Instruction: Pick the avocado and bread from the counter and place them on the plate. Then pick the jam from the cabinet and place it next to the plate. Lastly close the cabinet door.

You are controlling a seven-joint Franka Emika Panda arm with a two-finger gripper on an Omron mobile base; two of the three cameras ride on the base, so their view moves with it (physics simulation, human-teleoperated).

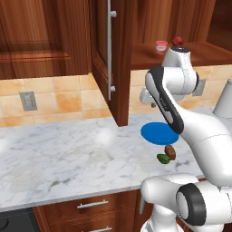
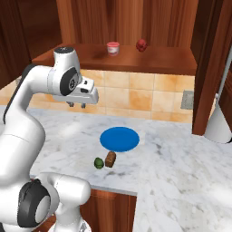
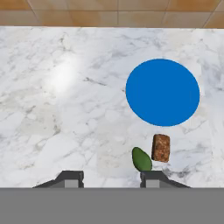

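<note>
Nothing done yet, as far as pics show. Flat round bright blue plate (image 3: 162, 92) sits bare on the white-grey veined marble bench (image 1: 68, 158). Small dark green oval avocado (image 3: 141, 159) and small brown loaf-shaped bread (image 3: 161, 148) lie side by side on the bench, just beside the plate's near edge, not on it; whether the two touch, can't tell.

Gripper (image 3: 111, 178) hangs well above the bench w/ fingers (image 3: 70, 178) spread apart, holding nothing. In hand view the avocado lies just inside the right-hand tip, so likely first pick, approx. a shift sideways plus a descent needed.

Squat jam jar w/ pink-red lid and paler body stands on the wooden shelf of the dark reddish-brown upper cabinet (image 2: 136, 56), near a dark red round fruit-like thing (image 2: 142, 44). Tall reddish-brown cabinet door w/ long silver bar handle (image 1: 109, 50) stands swung open.

Left to do: avocado to plate, bread to plate, jam down next to plate, door shut. All four steps outstanding.
</note>
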